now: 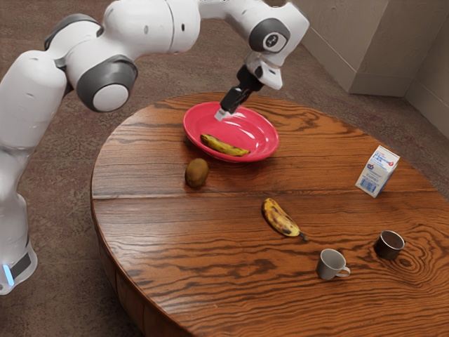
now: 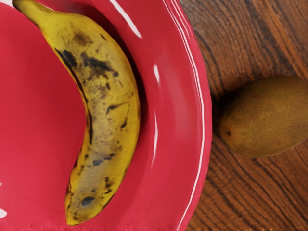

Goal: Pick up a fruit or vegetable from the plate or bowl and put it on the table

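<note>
Claw above red plate, banana below it

Claw (image 1: pixel 222 114): black, two-fingered, at the end of a white arm (image 1: pixel 144 28); tilted, its tip pointing down toward the exterior view's lower left. Whether spread or pressed together: cannot be told.

Plate (image 1: pixel 257 129): red, round, glossy, with a raised rim; directly beneath the claw, on the table.

Plate banana (image 1: pixel 224 146): yellow with dark blotches, curved; lying inside the plate, below the claw and near the rim on the kiwi's side.

Kiwi (image 1: pixel 196 173): brown, oval; on the table just outside the plate, past the plate banana from the claw.

Table banana (image 1: pixel 280 217): yellow, dark-marked; farther from the claw than the kiwi, resting on the wood.

Mug (image 1: pixel 331 264): pale grey, handled, upright; well apart from the claw, beyond the table banana.

Cup (image 1: pixel 389 245): dark, upright; near the mug, also well apart from the claw.

Carton (image 1: pixel 377 170): white with blue and red print, upright; well off from the claw toward the exterior view's right.

Table (image 1: pixel 147 217): brown, strongly grained wood, rounded edge; below the claw and plate.
</note>
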Controlling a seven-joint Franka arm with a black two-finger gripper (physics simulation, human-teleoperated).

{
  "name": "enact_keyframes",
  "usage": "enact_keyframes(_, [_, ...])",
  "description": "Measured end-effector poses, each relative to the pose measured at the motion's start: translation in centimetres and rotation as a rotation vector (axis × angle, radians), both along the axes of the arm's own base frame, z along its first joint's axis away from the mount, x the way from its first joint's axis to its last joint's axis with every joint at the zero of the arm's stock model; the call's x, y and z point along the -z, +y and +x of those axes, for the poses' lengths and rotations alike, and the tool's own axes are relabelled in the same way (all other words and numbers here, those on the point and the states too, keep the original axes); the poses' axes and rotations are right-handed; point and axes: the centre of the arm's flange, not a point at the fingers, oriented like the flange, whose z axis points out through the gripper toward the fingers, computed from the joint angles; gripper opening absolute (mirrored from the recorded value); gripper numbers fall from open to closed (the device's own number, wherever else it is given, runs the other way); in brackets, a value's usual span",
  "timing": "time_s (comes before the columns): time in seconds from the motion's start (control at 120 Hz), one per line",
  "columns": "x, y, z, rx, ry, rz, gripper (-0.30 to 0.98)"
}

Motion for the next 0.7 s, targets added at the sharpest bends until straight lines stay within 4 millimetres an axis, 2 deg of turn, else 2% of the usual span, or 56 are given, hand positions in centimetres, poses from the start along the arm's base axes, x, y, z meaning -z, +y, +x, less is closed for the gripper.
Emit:
enact_keyframes(0.167, [4.2,0.0,0.4,-0.022,0.082,-0.058,0.68])
enact_keyframes(0.225, [5.0,0.0,0.6,-0.026,0.077,-0.097,0.68])
enact_keyframes(0.417, [5.1,0.8,0.8,-0.031,0.032,-0.176,0.68])
enact_keyframes(0.7, [5.2,0.3,1.5,0.016,-0.001,-0.161,0.68])
